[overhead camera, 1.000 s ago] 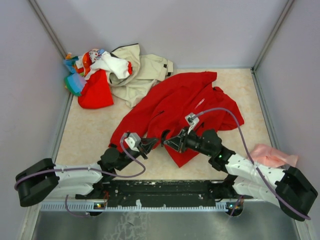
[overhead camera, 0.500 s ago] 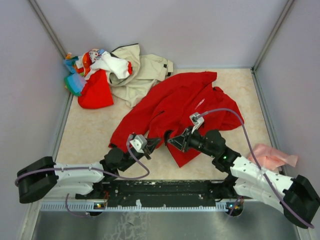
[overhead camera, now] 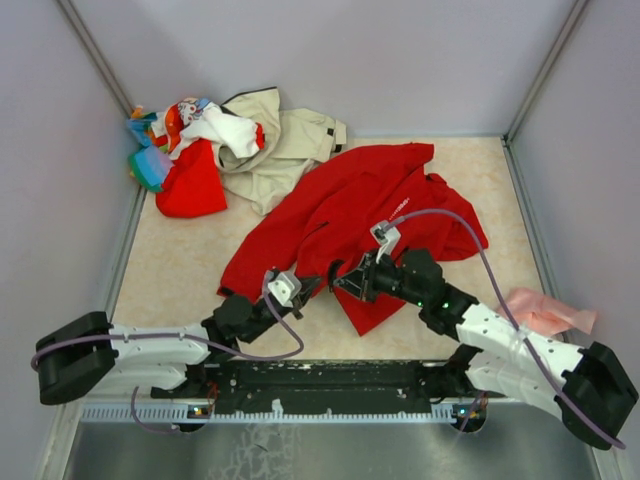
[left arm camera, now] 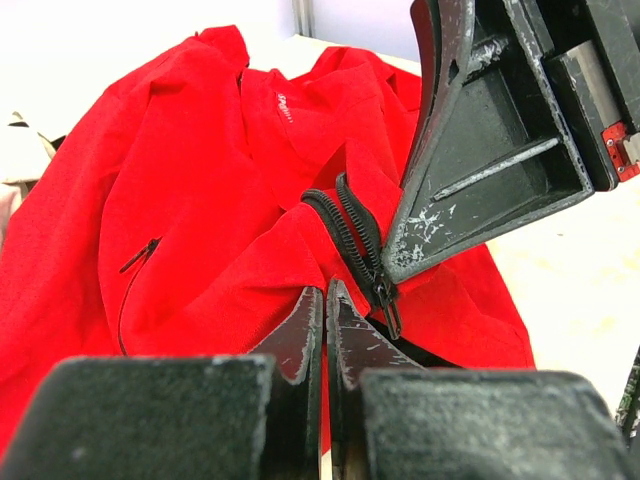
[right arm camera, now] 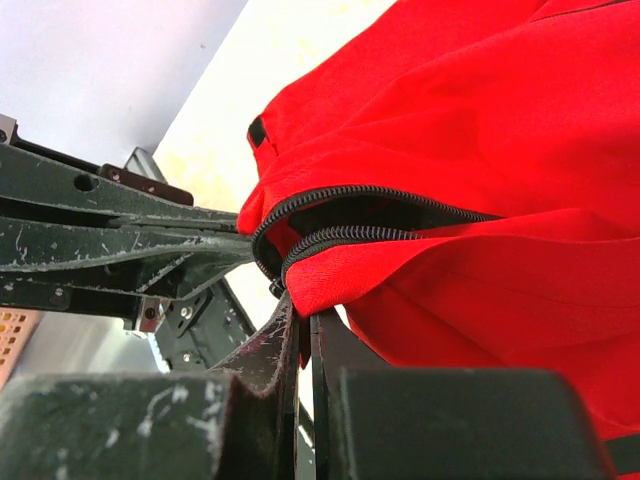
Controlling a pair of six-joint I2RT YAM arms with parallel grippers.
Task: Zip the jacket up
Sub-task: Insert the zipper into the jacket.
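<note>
The red jacket (overhead camera: 350, 205) lies crumpled mid-table, its black front zipper (left arm camera: 345, 225) open at the near hem. My left gripper (overhead camera: 306, 288) is shut at the hem's lower edge, with a sliver of red cloth between its jaws (left arm camera: 326, 300). The zipper slider (left arm camera: 384, 294) hangs just right of its tips. My right gripper (overhead camera: 345, 280) is shut on the red edge beside the zipper teeth (right arm camera: 305, 315), a few centimetres from the left one. The right finger (left arm camera: 480, 150) looms in the left wrist view. The jacket (right arm camera: 480, 150) fills the right wrist view, where the zipper (right arm camera: 380, 215) curves open.
A beige jacket (overhead camera: 285, 140), a small red garment (overhead camera: 190, 185) and colourful clothes (overhead camera: 180, 125) are heaped at the back left. A pink cloth (overhead camera: 540, 310) lies at the right by the wall. Grey walls enclose the table on three sides.
My left gripper has barely moved at the hem. The right gripper has shifted a little and its arm has bent further forward.
</note>
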